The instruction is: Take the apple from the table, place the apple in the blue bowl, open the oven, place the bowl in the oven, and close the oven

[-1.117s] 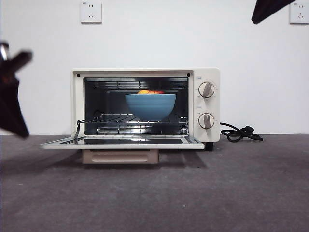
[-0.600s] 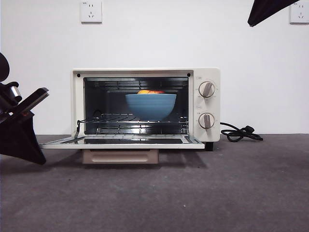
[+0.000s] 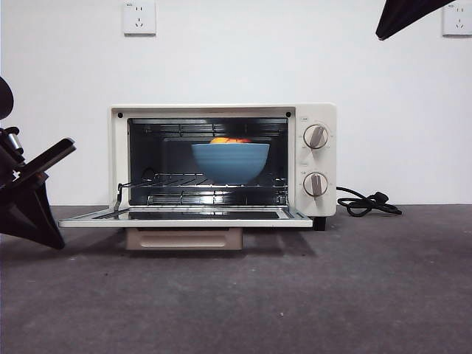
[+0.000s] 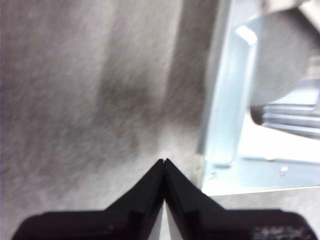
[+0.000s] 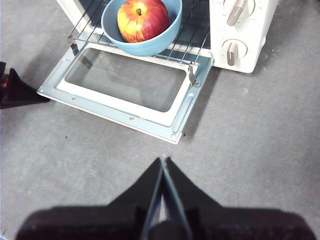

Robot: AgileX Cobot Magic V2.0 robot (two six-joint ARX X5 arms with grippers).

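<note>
The cream oven (image 3: 318, 112) stands open, its glass door (image 3: 184, 218) lying flat toward me. On the rack inside sits the blue bowl (image 3: 230, 164), and the apple (image 3: 228, 140) shows just above its rim. From the right wrist view, the red-yellow apple (image 5: 142, 19) lies in the bowl (image 5: 150, 47) behind the lowered door (image 5: 125, 82). My left gripper (image 3: 53, 237) is shut, low over the table just left of the door's left corner (image 4: 220, 125). High up and pulled back, my right gripper (image 5: 163, 160) is shut and holds nothing.
The dark grey table (image 3: 295, 295) stretches in front of the oven. A black cord (image 3: 366, 204) lies to the oven's right by the wall. Two knobs (image 3: 316, 161) are on the oven's right panel. Wall sockets (image 3: 139, 18) sit high behind.
My left gripper has dropped and swung right, toward the left corner of the open door, then nearly stopped. The oven, bowl and apple have not moved.
</note>
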